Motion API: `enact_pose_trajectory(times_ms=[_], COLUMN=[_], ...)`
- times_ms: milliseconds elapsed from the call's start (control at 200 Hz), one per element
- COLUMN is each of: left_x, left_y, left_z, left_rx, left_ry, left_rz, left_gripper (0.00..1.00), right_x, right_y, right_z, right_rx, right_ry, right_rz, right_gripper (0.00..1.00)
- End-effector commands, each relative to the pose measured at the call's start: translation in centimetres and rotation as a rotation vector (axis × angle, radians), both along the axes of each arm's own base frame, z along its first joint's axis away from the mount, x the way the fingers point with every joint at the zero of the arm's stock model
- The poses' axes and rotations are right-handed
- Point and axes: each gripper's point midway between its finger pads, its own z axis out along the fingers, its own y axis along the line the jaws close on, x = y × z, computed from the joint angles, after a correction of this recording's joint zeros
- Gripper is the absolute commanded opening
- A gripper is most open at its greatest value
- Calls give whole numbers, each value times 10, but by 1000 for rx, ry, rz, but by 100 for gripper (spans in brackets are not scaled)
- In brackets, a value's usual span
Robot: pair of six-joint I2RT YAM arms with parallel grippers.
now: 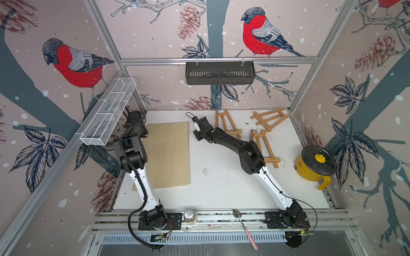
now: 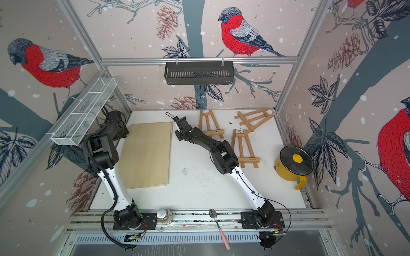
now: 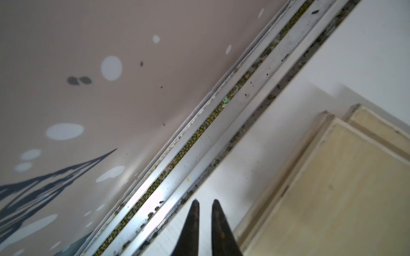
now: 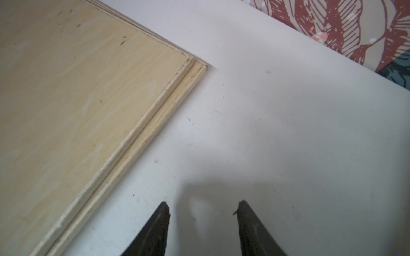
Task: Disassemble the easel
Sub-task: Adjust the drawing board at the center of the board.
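Observation:
Three small wooden easels lie flat on the white table at the back right: one [image 1: 226, 124] [image 2: 210, 124] beside my right arm's wrist [image 1: 204, 130], one [image 1: 269, 119] in the back corner, one [image 1: 264, 148] partly under the right elbow. My right gripper [image 4: 204, 206] hangs open over bare table with nothing between its fingers, between the first easel and a stack of pale plywood boards [image 1: 168, 155] [image 4: 77, 99]. My left gripper [image 3: 205, 201] is shut and empty at the table's back left edge, beside the boards [image 3: 332, 188].
A yellow pot with a black lid [image 1: 315, 165] stands at the right edge. A jar [image 1: 189, 216] and a pink-handled spoon [image 1: 244, 226] rest on the front rail. A white wire basket [image 1: 108, 113] and a black basket [image 1: 219, 72] hang on the walls. The left edge rail [image 3: 199, 137] holds green beans.

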Motion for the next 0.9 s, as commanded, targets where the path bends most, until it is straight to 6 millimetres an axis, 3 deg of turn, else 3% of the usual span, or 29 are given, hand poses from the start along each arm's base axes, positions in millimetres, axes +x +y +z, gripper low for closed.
enact_pose_trajectory(times_ms=[0, 515, 895], left_x=[16, 35, 37], left_y=[-1, -8, -12], left_z=[-6, -32, -38], left_rx=[-89, -238, -273], left_ry=[-81, -130, -135], left_rz=[-18, -63, -71], left_gripper=[4, 0, 0], right_x=[1, -9, -33], right_y=[6, 13, 37], right_z=[6, -12, -20], right_rx=[27, 23, 33], right_ry=[-10, 50, 83], right_rz=[-11, -6, 61], right_gripper=[51, 50, 49])
